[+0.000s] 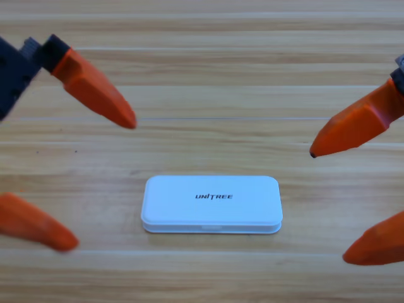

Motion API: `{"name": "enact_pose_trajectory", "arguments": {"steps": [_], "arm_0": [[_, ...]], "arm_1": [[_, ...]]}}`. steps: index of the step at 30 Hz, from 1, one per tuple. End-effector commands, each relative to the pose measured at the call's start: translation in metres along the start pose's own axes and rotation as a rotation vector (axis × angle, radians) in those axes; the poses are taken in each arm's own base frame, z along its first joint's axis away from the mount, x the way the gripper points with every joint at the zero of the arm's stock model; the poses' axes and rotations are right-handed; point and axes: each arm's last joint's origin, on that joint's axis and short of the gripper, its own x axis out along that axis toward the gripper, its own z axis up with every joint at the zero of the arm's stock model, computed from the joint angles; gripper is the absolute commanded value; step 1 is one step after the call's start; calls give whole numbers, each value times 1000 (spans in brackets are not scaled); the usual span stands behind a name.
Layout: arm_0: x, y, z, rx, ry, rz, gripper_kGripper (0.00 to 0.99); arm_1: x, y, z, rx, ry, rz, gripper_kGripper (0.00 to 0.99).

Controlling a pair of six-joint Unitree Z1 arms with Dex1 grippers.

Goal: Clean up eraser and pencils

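Only closed case — tools flanking, agape

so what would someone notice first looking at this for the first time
Most striking is the closed white case with UNITREE printed on its lid, lying flat in the lower middle of the wooden table. Next come the orange jaws framing it: the left gripper wide open at the left edge and the right gripper wide open at the right edge, both apart from the case. No eraser or pencils can be seen.
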Motion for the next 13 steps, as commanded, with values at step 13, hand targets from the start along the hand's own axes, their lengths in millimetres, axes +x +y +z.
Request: {"name": "enact_pose_trajectory", "arguments": {"steps": [13], "arm_0": [[22,-25,-12,36,-19,-54,990]], "arm_1": [[15,-5,-7,31,34,28,946]]}}
